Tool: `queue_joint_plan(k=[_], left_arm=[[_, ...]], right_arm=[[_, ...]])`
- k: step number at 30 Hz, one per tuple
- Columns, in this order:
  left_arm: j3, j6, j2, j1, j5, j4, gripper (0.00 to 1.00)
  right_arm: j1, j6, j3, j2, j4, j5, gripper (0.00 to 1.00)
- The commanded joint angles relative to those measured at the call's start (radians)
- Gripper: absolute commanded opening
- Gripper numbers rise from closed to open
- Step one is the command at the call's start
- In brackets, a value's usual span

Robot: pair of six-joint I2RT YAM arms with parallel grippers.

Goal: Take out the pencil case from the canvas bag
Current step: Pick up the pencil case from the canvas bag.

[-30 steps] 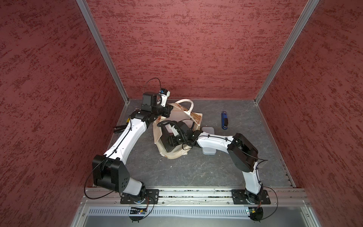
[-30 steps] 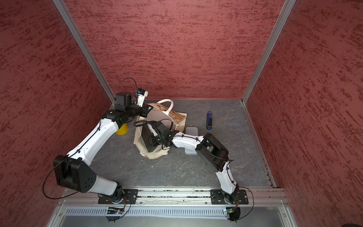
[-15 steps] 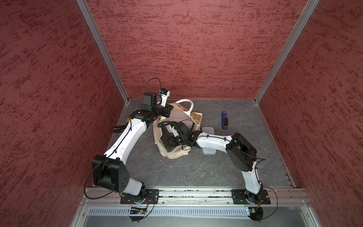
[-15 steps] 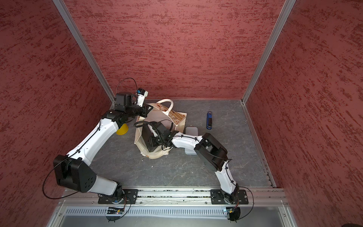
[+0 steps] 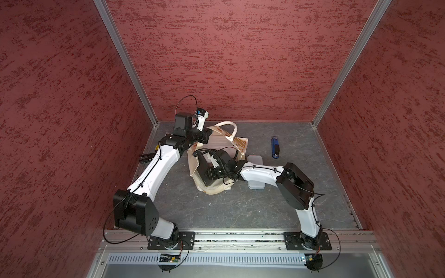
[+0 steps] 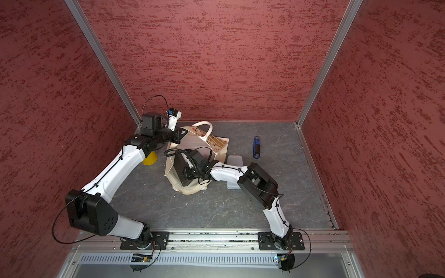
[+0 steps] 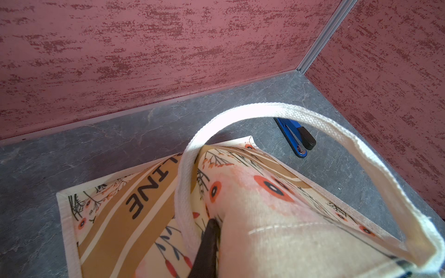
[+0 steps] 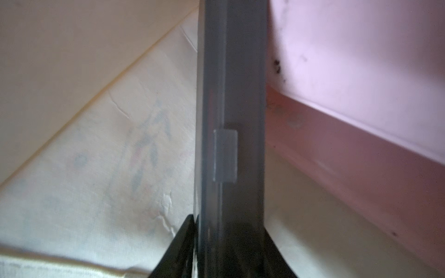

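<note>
Right arm (image 5: pixel 260 172) maybe deeper; one bag (image 5: pixel 216 190)

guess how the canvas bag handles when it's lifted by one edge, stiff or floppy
Probably floppy: the canvas bag sags in creases, its mouth held open where the left gripper pinches the cloth. Likely light, since one pinch holds that side up. It may drag along with the right gripper, closed on a grey case inside it, rather than stay put.
</note>
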Motion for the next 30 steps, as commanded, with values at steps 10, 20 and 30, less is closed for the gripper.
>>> queue_joint_plan(k=[10, 20, 30], left_arm=[[0.015, -0.025, 0.004, -0.009, 0.035, 0.025, 0.0], [0.014, -0.02, 0.015, 0.002, 0.024, 0.023, 0.0], [0.012, -0.021, 0.024, -0.004, 0.018, 0.023, 0.0]], right_arm=[[-0.011, -0.002, 0.009, -0.021, 0.017, 0.013, 0.23], [-0.009, 0.021, -0.06, -0.134, 0.053, 0.023, 0.11], [0.002, -0.01, -0.085, -0.255, -0.025, 0.081, 0.07]])
